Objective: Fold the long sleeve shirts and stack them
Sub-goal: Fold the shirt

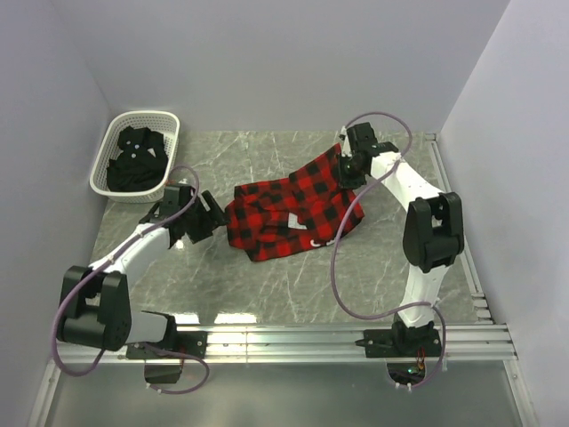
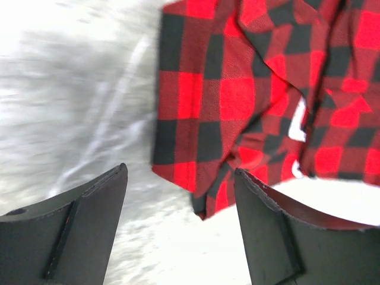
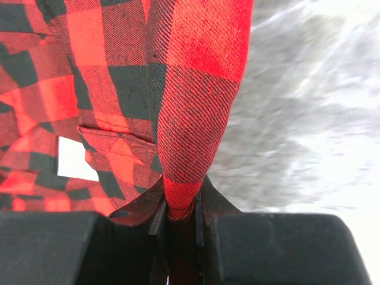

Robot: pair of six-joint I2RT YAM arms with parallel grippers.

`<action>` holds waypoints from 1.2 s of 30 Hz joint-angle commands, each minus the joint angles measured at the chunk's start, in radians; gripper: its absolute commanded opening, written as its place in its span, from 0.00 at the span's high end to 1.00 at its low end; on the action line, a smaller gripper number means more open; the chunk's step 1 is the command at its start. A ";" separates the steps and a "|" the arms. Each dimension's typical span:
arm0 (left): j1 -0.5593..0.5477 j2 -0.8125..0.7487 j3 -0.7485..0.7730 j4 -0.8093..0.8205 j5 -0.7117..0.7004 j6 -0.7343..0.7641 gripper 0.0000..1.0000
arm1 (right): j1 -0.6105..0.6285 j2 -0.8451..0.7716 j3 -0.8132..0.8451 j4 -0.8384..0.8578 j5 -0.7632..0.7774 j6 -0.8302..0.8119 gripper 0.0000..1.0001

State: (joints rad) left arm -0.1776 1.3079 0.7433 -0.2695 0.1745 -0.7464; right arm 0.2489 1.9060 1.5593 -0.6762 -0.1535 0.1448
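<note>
Left end effector (image 2: 181, 178): spread wide, nothing held, low over the desk (image 1: 293, 285) at the left edge of the red-and-black flannel shirt (image 1: 293, 213). Hem corner visible between the two fingers, not clamped.

Right end effector (image 3: 178, 208): closed tight on a narrow fold of the flannel at its far right corner, cloth drawn up off the desk there.

Flannel otherwise crumpled at mid-desk between the two arms, with a pale label (image 3: 76, 159) exposed.

Black shirt (image 1: 135, 162): bunched inside the white lattice basket (image 1: 142, 116), far left corner of the desk, well apart from the flannel.
</note>
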 commanded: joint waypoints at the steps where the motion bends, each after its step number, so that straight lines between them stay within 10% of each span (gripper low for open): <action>1: -0.002 0.030 -0.004 0.136 0.170 -0.056 0.22 | 0.035 0.016 0.102 -0.092 0.161 -0.128 1.00; 26: -0.105 0.333 -0.096 0.588 0.223 -0.298 0.39 | 0.355 0.100 0.222 -0.063 1.057 -0.352 1.00; 36: -0.148 0.412 -0.097 0.651 0.203 -0.329 0.48 | 0.470 0.180 0.216 -0.049 1.189 -0.390 0.99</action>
State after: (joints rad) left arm -0.3107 1.6985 0.6575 0.3336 0.3992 -1.0653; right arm 0.6876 2.0666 1.7599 -0.7563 0.9306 -0.2230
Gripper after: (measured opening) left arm 0.518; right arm 0.186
